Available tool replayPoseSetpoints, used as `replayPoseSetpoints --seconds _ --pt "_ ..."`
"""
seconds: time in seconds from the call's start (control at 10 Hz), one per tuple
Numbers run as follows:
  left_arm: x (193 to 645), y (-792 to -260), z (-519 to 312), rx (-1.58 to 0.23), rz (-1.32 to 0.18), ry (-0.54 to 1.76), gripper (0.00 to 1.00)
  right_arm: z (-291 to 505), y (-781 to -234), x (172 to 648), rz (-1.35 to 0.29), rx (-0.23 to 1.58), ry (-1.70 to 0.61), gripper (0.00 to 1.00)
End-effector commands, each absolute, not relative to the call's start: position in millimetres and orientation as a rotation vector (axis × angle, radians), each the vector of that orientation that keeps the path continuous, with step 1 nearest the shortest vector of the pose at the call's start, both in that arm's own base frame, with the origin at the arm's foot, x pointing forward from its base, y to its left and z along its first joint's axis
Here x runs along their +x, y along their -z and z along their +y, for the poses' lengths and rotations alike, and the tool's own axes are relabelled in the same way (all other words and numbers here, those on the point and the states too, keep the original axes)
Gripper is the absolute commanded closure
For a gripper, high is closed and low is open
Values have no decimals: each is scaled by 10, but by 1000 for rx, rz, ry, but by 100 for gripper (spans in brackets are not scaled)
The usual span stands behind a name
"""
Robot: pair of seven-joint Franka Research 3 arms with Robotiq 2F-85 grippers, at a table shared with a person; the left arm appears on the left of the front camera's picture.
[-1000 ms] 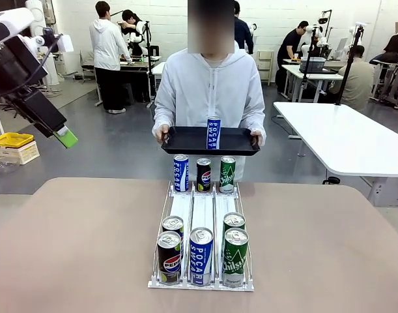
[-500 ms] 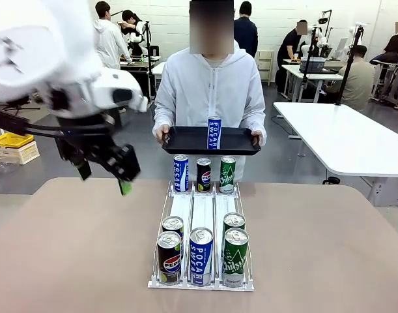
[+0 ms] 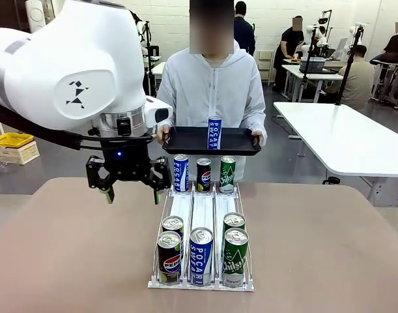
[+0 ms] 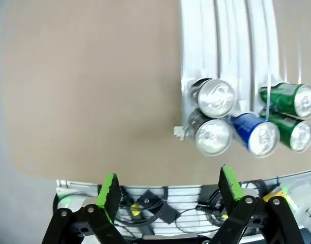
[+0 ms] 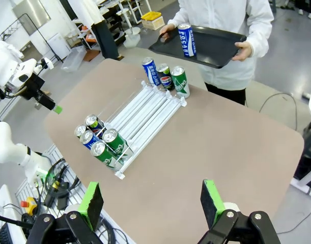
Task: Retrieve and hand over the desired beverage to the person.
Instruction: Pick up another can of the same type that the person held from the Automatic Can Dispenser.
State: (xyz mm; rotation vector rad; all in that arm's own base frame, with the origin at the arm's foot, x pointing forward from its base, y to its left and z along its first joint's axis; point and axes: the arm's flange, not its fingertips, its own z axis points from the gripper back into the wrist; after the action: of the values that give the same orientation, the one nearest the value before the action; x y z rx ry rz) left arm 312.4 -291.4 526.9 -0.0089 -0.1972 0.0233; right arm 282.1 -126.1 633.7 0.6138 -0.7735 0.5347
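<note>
A white lane rack (image 3: 193,210) lies at the table's middle. At its near end stand Pepsi (image 3: 169,256), Pocari (image 3: 201,255) and green (image 3: 235,257) cans, with others behind them. Three more cans (image 3: 204,174) stand at the far end. The person (image 3: 212,85) holds a black tray (image 3: 182,141) carrying a blue Pocari can (image 3: 213,133). My left gripper (image 3: 133,194) hangs open over the table, left of the rack's far end; its wrist view has the near cans (image 4: 216,96) to the right of the open left gripper (image 4: 169,188). My right gripper (image 5: 151,202) is open and empty, high over the near side.
The brown table (image 3: 75,248) has bare room on both sides of the rack. A white table (image 3: 342,137) stands at the right behind it, and a yellow bin (image 3: 12,139) sits on the floor at the left. Other people work at tables farther back.
My left arm has swung in from the upper left and come down over the table beside the rack's far end, still open. The person, tray and cans have not moved.
</note>
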Motion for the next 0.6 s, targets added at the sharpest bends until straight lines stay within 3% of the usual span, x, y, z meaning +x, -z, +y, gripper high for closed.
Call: replayPoseSetpoints --seconds 0.0,0.1,0.5 --pt "3127 -5163 -2937 -79 -201 45 0 -1261 -6356 2850 -793 648 -548 0" --pt "3124 -5269 -2914 -9 -197 -23 0 -1261 -6356 2850 -793 648 -548 0" --pt "3124 -5269 -2914 -9 -197 -23 0 -1261 -6356 2850 -793 648 -548 0"
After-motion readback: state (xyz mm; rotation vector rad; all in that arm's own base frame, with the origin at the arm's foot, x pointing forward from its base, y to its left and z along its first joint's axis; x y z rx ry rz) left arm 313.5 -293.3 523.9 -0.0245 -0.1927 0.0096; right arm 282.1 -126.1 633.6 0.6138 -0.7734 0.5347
